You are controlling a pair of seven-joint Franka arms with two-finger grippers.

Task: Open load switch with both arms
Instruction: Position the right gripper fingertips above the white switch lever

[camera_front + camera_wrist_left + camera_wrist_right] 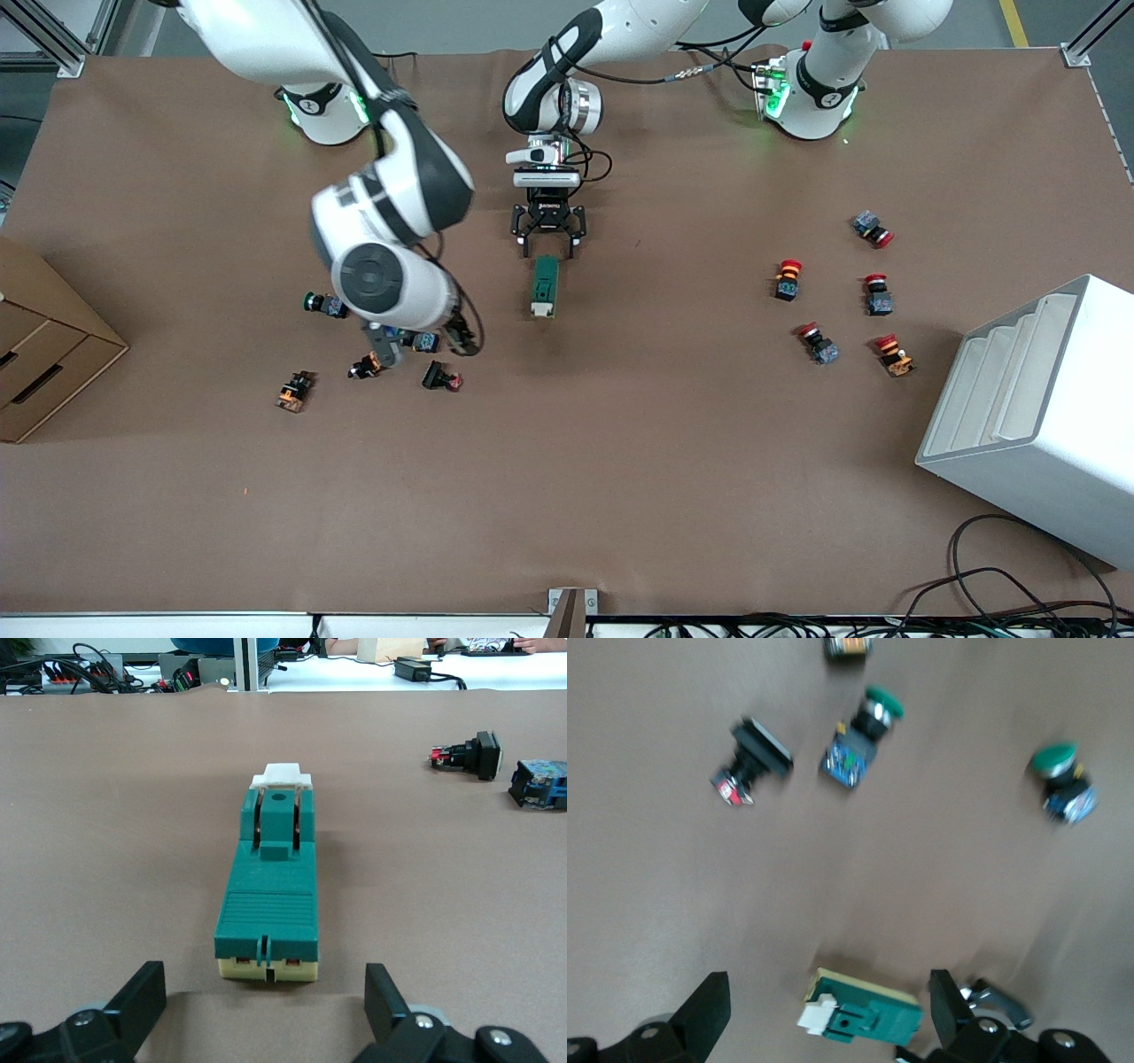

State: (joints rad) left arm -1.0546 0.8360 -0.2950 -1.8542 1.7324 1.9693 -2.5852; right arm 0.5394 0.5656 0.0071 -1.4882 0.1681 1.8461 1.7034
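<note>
Load switch (pixel 545 285) flat on table; left gripper (pixel 548 237) spread above it; right gripper (pixel 423 341) spread, seemingly empty, part-hidden.

– What is the load switch (pixel 268 881) looking like?
– Smooth green plastic, cream base showing, lying on the matt brown table covering (pixel 620 461).
– And beside it?
– The left gripper (pixel 548 239) is showing matt black plastic fingers.

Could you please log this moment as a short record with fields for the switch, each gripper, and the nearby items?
load switch: lying flat mid-table, untouched, white lever tab at the end nearer the front camera
left gripper: open, low at the switch's farther end
right gripper: open, over the table near the push buttons
white rack: toward the left arm's end
</note>
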